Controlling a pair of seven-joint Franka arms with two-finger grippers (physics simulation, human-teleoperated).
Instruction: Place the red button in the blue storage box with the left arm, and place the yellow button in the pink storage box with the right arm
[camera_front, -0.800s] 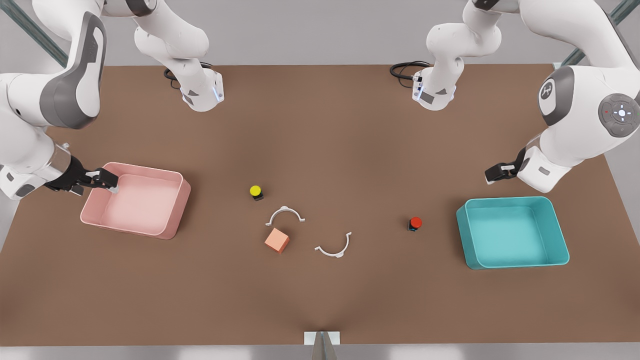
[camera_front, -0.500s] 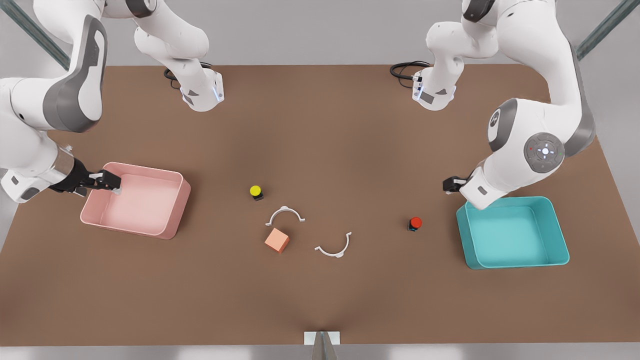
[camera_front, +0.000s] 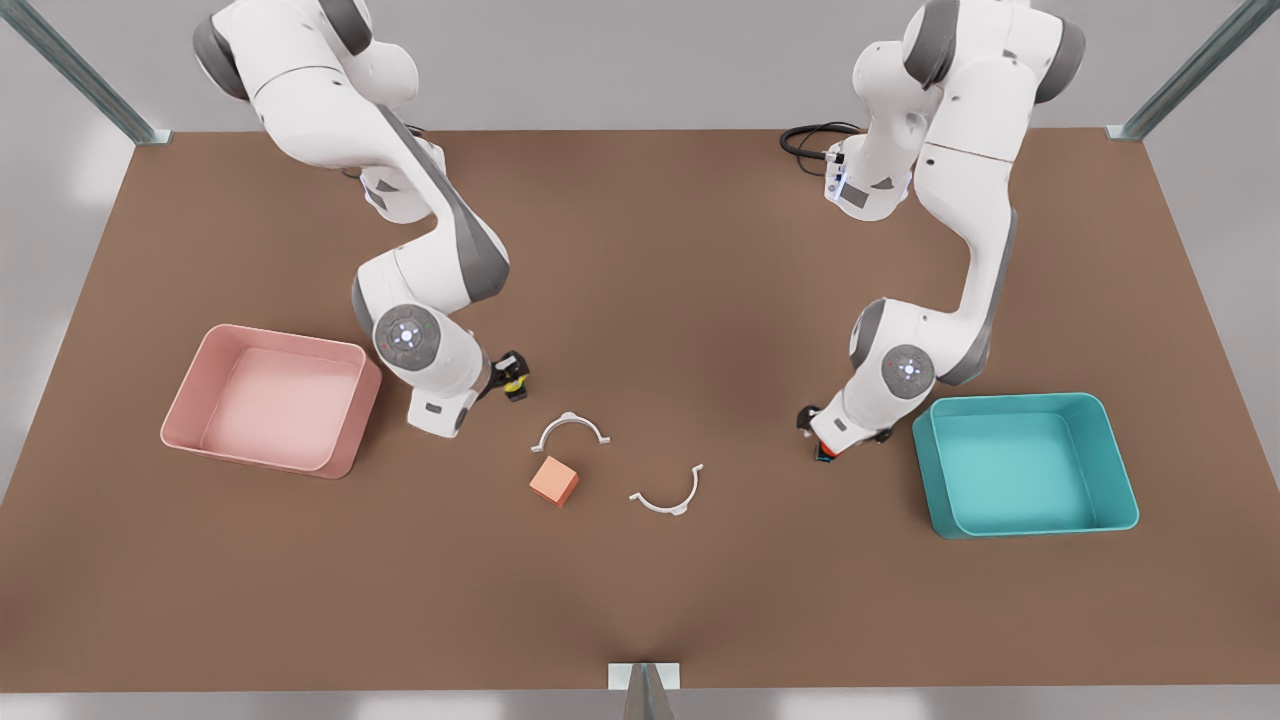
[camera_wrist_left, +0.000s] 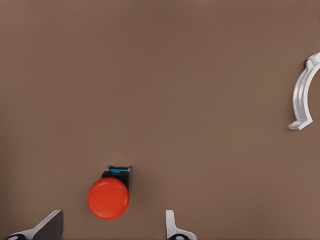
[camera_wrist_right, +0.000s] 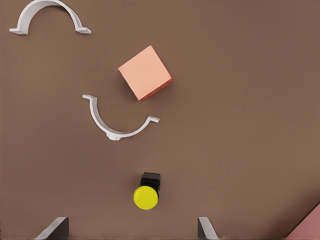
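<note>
- Tabletop (camera_front: 640, 250) is brown, carrying two trays, two buttons, a cube and two white clips.
- Left hand (camera_wrist_left: 112, 227) hangs just above the red button (camera_wrist_left: 108, 198); its fingers (camera_wrist_left: 172, 227) stand apart, one on either side of the red cap, not clamped on it.
- In the front view the left hand (camera_front: 815, 432) is low over the red button (camera_front: 824, 455), which sits on the tabletop just beside the blue storage box (camera_front: 1120, 470), on the side of that box facing the middle of the tabletop.
- The blue storage box lies near the tabletop edge at the front view's right, with nothing inside it.
- Right hand (camera_wrist_right: 131, 230) hovers over the yellow button (camera_wrist_right: 146, 197); its fingers (camera_wrist_right: 54, 229) are spread wide, with the yellow cap between them and untouched.
- In the front view the right hand (camera_front: 508, 372) sits at the yellow button (camera_front: 513, 381), near the tabletop's middle and between the pink storage box (camera_front: 345, 420) and the clips.
- The pink storage box lies toward the tabletop edge at the front view's left, also with nothing inside.
- A salmon-orange cube (camera_front: 554, 481) rests between two white half-ring clips, one clip (camera_front: 570, 428) just beside the yellow button, the other clip (camera_front: 668, 493) nearer the red button.
</note>
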